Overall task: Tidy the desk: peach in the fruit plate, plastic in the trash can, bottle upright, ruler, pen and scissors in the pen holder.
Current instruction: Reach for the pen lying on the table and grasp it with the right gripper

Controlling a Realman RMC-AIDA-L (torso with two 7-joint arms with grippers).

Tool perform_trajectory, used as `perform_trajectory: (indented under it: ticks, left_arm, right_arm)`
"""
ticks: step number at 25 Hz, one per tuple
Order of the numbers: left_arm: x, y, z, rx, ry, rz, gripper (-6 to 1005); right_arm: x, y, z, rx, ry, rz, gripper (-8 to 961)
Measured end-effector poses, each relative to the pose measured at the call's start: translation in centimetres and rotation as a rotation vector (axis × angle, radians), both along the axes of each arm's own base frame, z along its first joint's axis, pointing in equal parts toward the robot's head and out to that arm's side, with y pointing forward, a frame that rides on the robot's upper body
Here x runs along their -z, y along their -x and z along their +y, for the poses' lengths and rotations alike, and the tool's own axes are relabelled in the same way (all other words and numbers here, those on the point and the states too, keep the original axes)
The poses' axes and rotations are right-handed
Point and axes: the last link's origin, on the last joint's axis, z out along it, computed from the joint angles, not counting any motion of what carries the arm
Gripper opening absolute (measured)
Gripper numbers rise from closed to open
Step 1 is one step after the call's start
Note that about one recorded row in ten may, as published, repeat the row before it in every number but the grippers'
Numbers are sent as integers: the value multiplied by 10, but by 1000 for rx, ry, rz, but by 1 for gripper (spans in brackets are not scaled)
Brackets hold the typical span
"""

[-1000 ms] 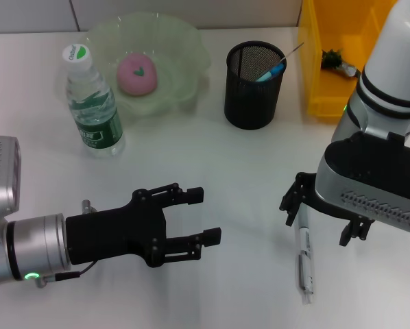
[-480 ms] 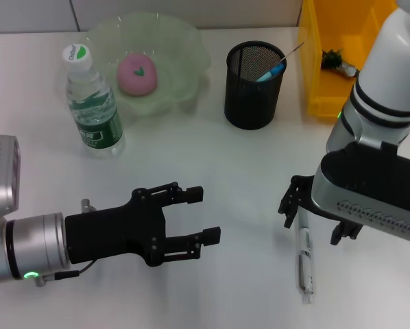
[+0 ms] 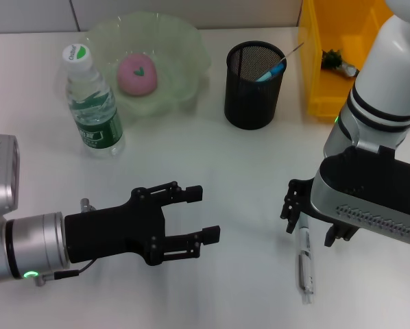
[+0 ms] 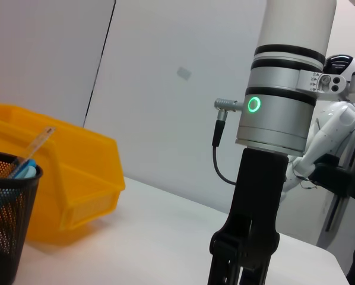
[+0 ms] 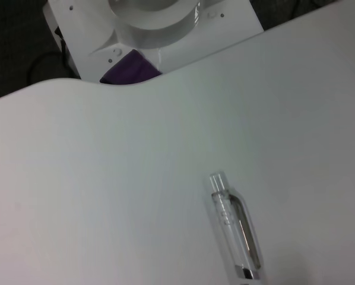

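Over pen (image 3: 305, 264), right hand (image 3: 313, 218) lower than before, fingers spread; left hand (image 3: 195, 218) open, unmoved.

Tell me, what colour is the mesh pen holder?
Black; the pen holder shows best in the head view.

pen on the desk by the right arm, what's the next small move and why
Probably lower the right hand a bit further and close it on the pen. The pen lies flat on the desk, and the hand sits open over its upper end without gripping it. The pen holder already has items in it, the peach is plated and the bottle is upright.
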Motion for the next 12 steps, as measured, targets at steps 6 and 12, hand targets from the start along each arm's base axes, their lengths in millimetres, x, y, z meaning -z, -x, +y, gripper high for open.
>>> perform_trajectory:
  ticks: [6, 12]
  left_arm:
    - [-1, 0, 0, -5, 4, 0, 785]
    - [-1, 0, 0, -5, 4, 1, 785]
  right_arm:
    - [3, -3, 1, -9, 3, -1, 533]
    - [5, -5, 1, -7, 14, 1, 486]
